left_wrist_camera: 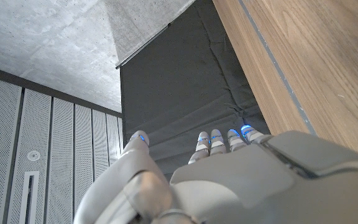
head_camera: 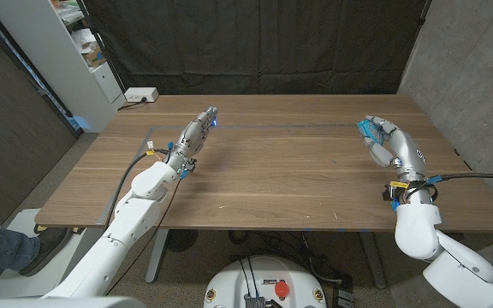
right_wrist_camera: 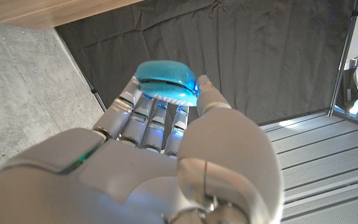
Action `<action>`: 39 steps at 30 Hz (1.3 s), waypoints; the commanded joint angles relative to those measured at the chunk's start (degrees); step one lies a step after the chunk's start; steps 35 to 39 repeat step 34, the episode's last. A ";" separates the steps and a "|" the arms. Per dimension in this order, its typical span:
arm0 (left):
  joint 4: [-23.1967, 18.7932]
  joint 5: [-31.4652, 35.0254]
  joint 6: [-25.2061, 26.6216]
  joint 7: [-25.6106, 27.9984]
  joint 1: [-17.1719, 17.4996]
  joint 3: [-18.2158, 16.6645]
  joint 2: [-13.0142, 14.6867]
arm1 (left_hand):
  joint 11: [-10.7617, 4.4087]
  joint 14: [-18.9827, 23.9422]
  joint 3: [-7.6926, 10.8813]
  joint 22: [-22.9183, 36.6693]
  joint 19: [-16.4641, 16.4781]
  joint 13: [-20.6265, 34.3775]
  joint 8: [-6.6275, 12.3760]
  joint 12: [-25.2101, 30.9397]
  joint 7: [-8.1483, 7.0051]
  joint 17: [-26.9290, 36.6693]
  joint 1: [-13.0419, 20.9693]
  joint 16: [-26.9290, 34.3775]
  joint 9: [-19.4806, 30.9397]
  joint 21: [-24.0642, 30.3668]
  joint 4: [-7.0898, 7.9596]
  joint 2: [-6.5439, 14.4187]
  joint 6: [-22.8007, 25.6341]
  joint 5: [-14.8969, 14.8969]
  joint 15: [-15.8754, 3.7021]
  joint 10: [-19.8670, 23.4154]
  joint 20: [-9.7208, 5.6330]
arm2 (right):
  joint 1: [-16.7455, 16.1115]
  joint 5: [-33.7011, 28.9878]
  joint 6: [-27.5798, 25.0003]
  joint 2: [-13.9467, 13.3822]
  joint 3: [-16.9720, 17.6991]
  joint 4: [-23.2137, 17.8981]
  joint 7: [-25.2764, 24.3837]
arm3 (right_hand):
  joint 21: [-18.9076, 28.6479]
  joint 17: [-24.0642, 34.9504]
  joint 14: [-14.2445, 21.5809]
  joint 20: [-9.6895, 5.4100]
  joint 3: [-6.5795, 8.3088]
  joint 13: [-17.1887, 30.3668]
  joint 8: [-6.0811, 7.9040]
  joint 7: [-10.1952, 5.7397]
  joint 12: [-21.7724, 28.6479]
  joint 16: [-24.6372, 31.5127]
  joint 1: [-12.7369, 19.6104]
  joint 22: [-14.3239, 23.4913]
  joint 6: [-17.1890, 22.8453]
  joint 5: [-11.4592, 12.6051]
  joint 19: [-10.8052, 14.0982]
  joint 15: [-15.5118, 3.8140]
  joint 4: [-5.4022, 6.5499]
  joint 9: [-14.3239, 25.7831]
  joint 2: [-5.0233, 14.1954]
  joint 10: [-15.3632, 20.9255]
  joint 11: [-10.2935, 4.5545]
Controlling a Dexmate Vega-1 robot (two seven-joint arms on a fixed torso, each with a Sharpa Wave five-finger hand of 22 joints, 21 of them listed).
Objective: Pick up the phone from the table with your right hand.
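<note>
Reading this as pick done, or nearly.

Surface (head_camera: 298, 180): bare wood around and under both robot hands. I see no phone lying on it anywhere.

Right robot hand (head_camera: 389, 144): over the surface's right side, fingers curled up and clamped on a small cyan item that I take for the phone (right_wrist_camera: 165, 78). In the right wrist view the phone sits across the fingertips (right_wrist_camera: 143, 106), with the thumb closing in just beside it. Behind the phone there is dark curtain, not wood, so I judge it is off the surface and not merely touched. The head view agrees: cyan at the far end of that robot hand, the phone (head_camera: 368, 130) held in the fingers. How high it is off the surface I cannot tell.

Left robot hand (head_camera: 197, 133): well apart from the right one, over the surface's left side, fingers straight and loosely apart, nothing in it. It has no part in this task.

Done: reach, grasp, and by my read the lift.
Left: hold steady. The grip looks like fingertips plus thumb only, so slip is the risk if the wrist rolls.
</note>
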 commanded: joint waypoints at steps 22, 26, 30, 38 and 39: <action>0.32 -0.96 -0.40 -1.26 0.84 -1.55 0.06 | -0.07 -0.97 -0.05 0.17 -3.73 0.10 -0.15 -0.01 0.21 0.06 0.10 0.17 -0.06 -0.14 -0.33 0.49 0.46 0.00 0.18 -0.35 0.21 | 2.15 2.00 4.97 2.63 0.38 1.81 3.03 | -0.37 0.61 0.24 -5.02 0.65 0.26 -0.19 0.53 -0.23 -0.36 0.40 -0.03 0.31 0.29 0.23 -7.33 0.75 0.19 0.66 3.20 -2.75; 0.69 -0.81 -0.12 -1.18 0.82 -1.34 -0.04 | -0.11 -0.97 -0.07 0.18 -3.71 0.10 -0.15 0.00 0.17 0.06 0.09 0.17 -0.06 -0.16 -0.35 0.50 0.45 0.00 0.14 -0.33 0.23 | 2.28 2.36 5.00 2.60 0.50 1.95 3.43 | -0.39 0.62 0.23 -4.96 0.66 0.26 -0.23 0.60 -0.27 -0.40 0.41 -0.03 0.29 0.30 0.22 -7.25 0.77 0.19 0.67 3.18 -2.76; 0.99 -0.80 -0.17 -1.04 0.64 -1.55 -0.15 | -0.14 -0.96 -0.08 0.18 -3.70 0.10 -0.15 -0.02 0.25 0.06 0.09 0.17 -0.06 -0.20 -0.37 0.51 0.47 0.00 0.15 -0.38 0.21 | 2.92 2.47 4.84 2.50 0.32 2.11 3.84 | -0.44 0.66 0.20 -4.96 0.62 0.27 -0.26 0.57 -0.29 -0.42 0.40 -0.03 0.30 0.29 0.17 -7.34 0.79 0.20 0.65 3.18 -2.73; 0.88 -0.76 -0.41 -1.05 0.70 -1.72 -0.18 | -0.24 -0.95 -0.10 0.19 -3.68 0.10 -0.15 0.00 0.26 0.06 0.08 0.17 -0.06 -0.23 -0.40 0.53 0.47 -0.01 0.13 -0.33 0.20 | 3.44 2.62 4.90 2.30 0.20 2.39 4.19 | -0.46 0.73 0.12 -4.95 0.59 0.27 -0.30 0.57 -0.33 -0.43 0.40 -0.03 0.28 0.29 0.18 -7.30 0.82 0.20 0.69 3.15 -2.76; 0.88 -0.76 -0.41 -1.05 0.70 -1.72 -0.18 | -0.24 -0.95 -0.10 0.19 -3.68 0.10 -0.15 0.00 0.26 0.06 0.08 0.17 -0.06 -0.23 -0.40 0.53 0.47 -0.01 0.13 -0.33 0.20 | 3.44 2.62 4.90 2.30 0.20 2.39 4.19 | -0.46 0.73 0.12 -4.95 0.59 0.27 -0.30 0.57 -0.33 -0.43 0.40 -0.03 0.28 0.29 0.18 -7.30 0.82 0.20 0.69 3.15 -2.76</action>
